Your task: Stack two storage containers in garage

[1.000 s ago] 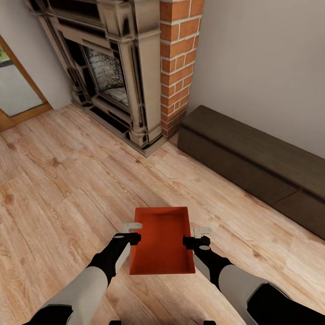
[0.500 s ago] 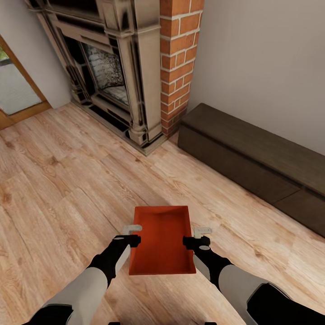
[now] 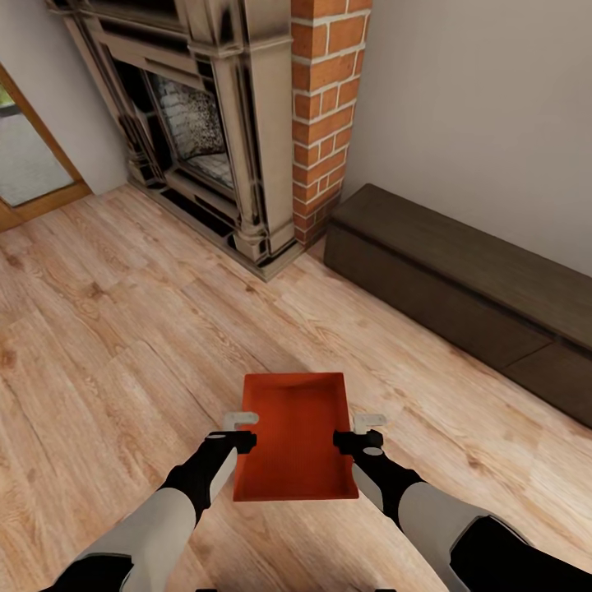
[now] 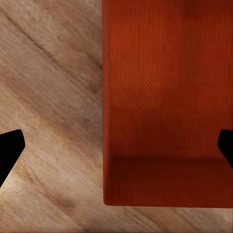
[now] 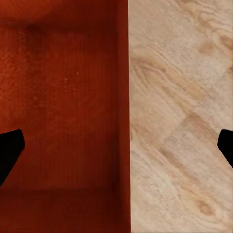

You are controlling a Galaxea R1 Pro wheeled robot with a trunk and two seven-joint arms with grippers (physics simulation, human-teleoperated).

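Orange-red storage container (image 3: 296,436): one. Your left gripper (image 3: 239,427) and right gripper (image 3: 363,430) straddle its side walls, jaws spread, arms forward.

The tall red-brick fireplace (image 3: 325,123) and the long dark low cabinet (image 3: 460,288) run past the head view's edges. Whether either gripper actually grips the orange-red rectangular tub (image 3: 296,440) is unclear.

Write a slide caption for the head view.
Both grippers flank an orange-red storage container above wood-plank flooring, facing a brick fireplace.
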